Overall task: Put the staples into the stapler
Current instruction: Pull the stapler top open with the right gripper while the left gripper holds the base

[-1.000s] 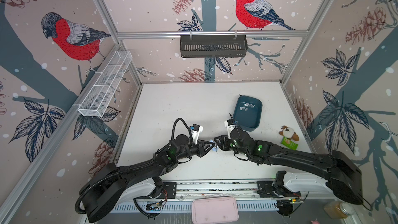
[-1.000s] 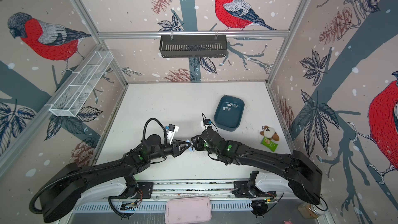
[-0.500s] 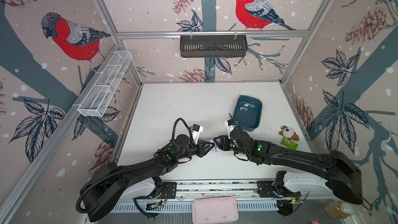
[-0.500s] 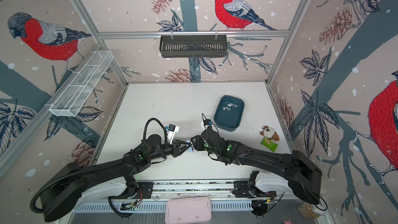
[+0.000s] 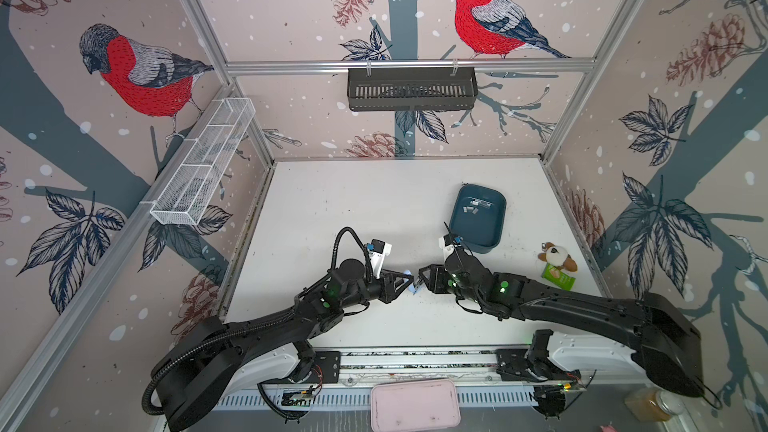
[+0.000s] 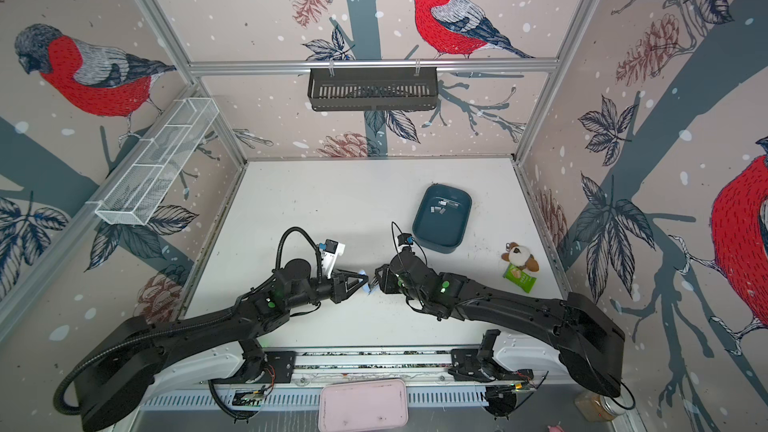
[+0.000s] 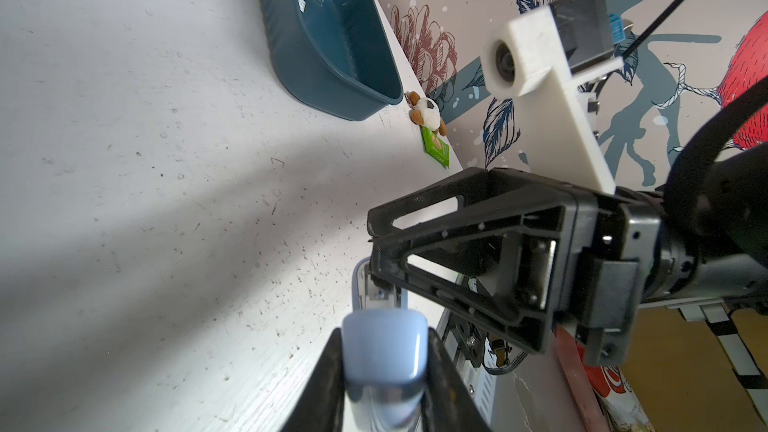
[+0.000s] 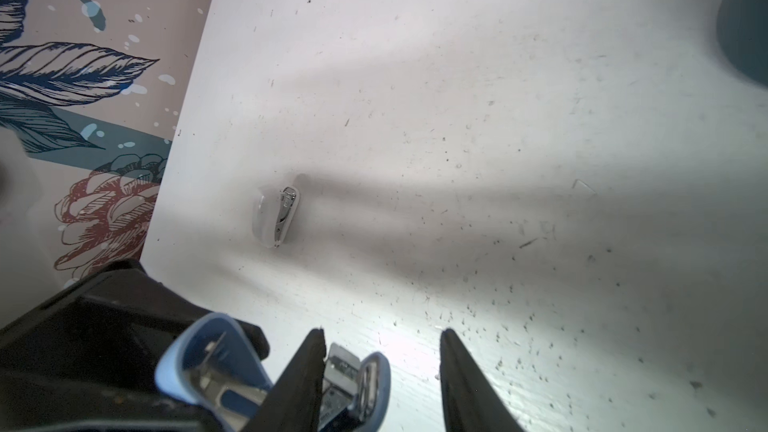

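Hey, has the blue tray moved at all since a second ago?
No. In a top view the blue tray lies just as far from the plush toy and the black wall basket as before.

In a top view the small pale-blue plastic stapler [image 5: 410, 285] is mostly covered, and I cannot count the thin silvery metal staples [image 5: 473, 209] in the dark teal plastic tray [image 5: 478, 232]. My right wrist view cuts that tray [image 8: 748, 14] to a blurred corner.

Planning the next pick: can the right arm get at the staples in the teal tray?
Probably yes: the staples lie uncovered in the open tray on that arm's side, nothing between, and the right gripper is open.
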Robot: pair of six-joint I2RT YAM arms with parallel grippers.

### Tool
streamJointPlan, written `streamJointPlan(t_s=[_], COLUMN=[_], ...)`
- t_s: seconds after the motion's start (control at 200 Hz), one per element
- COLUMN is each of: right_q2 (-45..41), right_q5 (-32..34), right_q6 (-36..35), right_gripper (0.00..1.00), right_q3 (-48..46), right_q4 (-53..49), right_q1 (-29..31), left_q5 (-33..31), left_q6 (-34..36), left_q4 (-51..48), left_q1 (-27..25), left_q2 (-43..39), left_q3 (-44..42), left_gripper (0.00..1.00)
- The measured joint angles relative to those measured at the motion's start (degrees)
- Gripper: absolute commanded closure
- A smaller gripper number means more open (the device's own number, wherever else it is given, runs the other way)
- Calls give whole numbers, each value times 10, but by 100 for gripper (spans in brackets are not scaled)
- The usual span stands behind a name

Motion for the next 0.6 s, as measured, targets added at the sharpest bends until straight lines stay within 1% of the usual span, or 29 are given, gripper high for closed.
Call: streamJointPlan(t_s=[0.365, 0.6], right_q2=[-19, -51], right_q5=[4, -3], right_q6=[10, -5], right_gripper=[54, 51], right_q3=[-28, -35], right_q4=[-36, -34], right_q1=[7, 7], left_q5=[-2, -2], left_q6=[0, 0], left_q4=[0, 0], left_q1=[2, 8], left_q2=[-9, -9], left_q3=[6, 7], left_gripper=[76, 76])
